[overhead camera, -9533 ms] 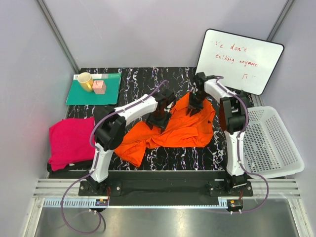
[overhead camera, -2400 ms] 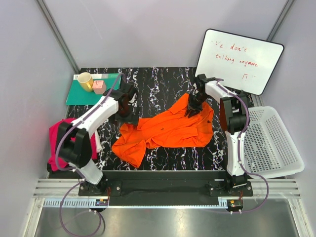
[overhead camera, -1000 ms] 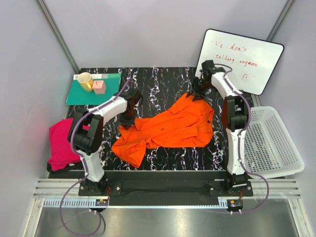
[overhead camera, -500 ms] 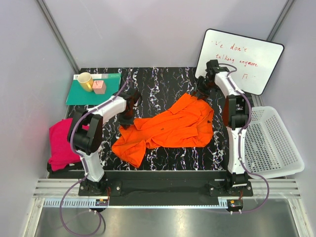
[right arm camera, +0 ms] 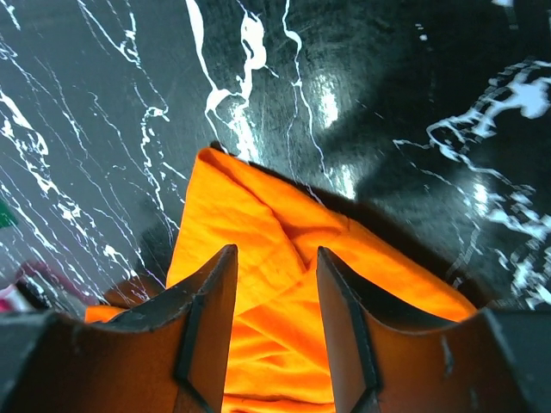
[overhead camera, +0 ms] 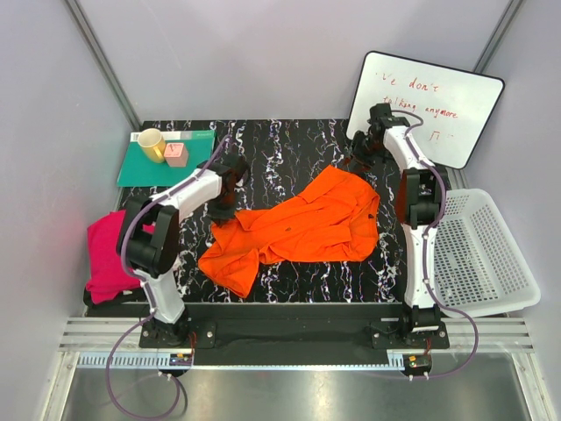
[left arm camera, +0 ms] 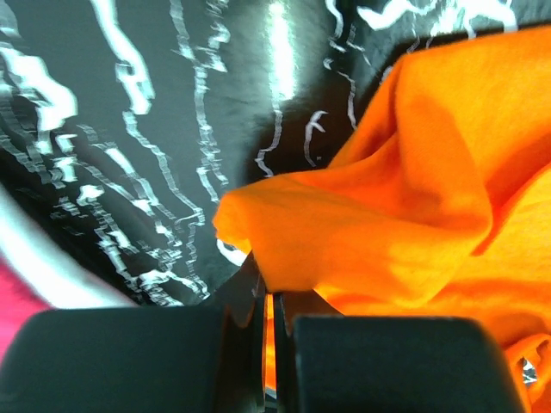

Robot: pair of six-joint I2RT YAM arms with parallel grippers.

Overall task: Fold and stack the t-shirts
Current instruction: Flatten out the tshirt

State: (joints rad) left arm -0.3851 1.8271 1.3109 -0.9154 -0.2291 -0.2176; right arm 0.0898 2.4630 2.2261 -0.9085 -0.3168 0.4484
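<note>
The orange t-shirt lies rumpled and spread across the middle of the black marbled table. My left gripper is at its left edge. In the left wrist view the left gripper is shut on a fold of the orange t-shirt. My right gripper hovers over the shirt's far right corner. In the right wrist view the right gripper is open, with the orange t-shirt below the gap, untouched. The pink t-shirt lies bunched at the table's left edge, partly hidden behind my left arm.
A whiteboard leans at the back right, just behind my right wrist. A white perforated basket stands off the table's right side. At the back left a teal mat carries a yellow mug and a pink block.
My left gripper has closed on the shirt's left edge and holds it. My right gripper has come off the far corner and drawn back toward the whiteboard.
</note>
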